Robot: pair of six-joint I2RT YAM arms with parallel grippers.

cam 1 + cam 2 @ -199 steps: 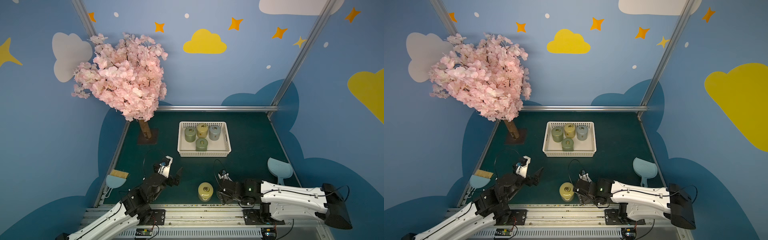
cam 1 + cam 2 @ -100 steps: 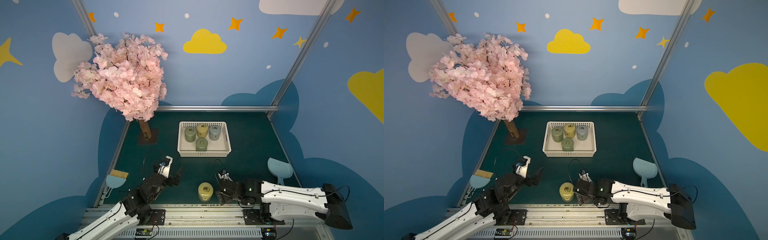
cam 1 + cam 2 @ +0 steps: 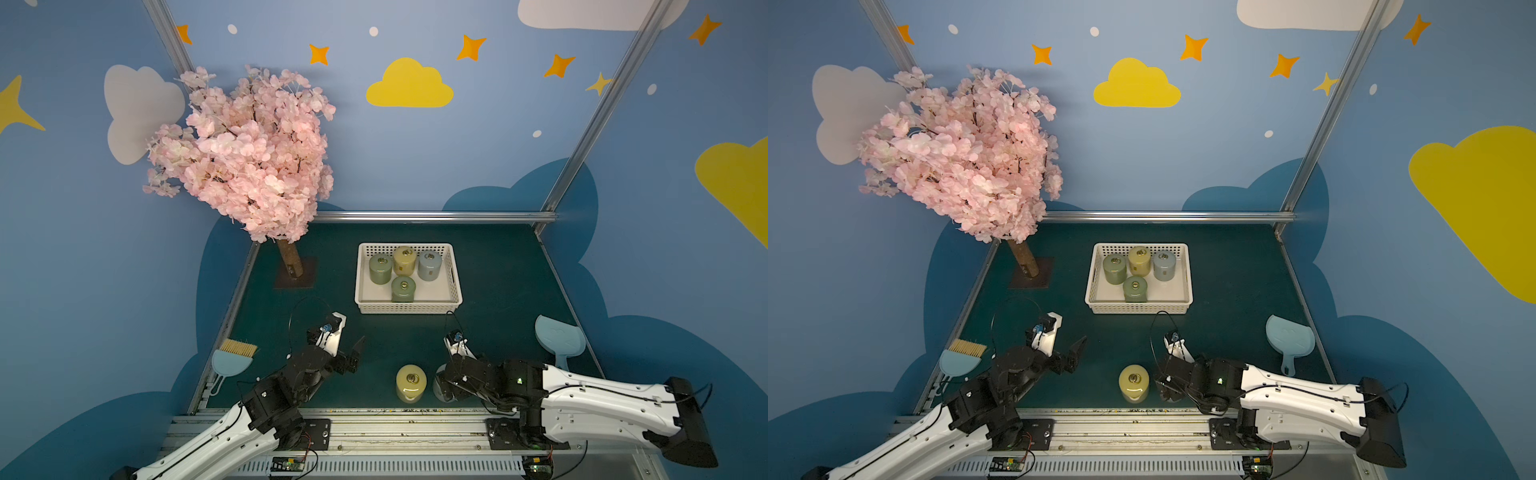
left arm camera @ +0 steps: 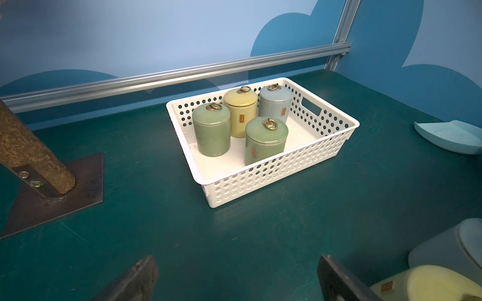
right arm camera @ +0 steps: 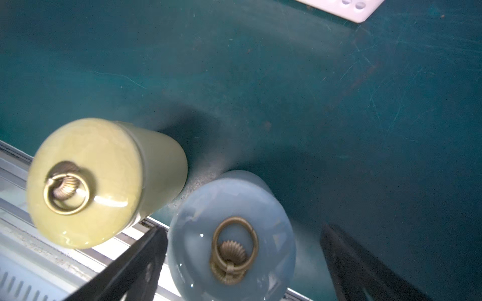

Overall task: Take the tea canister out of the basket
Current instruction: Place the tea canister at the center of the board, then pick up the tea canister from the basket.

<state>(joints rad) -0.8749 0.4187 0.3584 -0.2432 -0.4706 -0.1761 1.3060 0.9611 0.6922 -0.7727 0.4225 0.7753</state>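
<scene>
The white perforated basket sits mid-table and holds several tea canisters: two green, one yellow and one pale blue. Two more stand outside near the front edge: a yellow one and a pale blue one. My right gripper is open, its fingers astride the blue canister's lid with a gap on one side. My left gripper hangs open and empty over bare mat, facing the basket.
A pink blossom tree on a metal base plate stands at the back left. A small brush lies at the left edge. A blue dustpan lies at the right. A metal rail runs along the front edge.
My right gripper's jaws have spread wider around the blue canister near the front edge. The left arm has hardly moved.
</scene>
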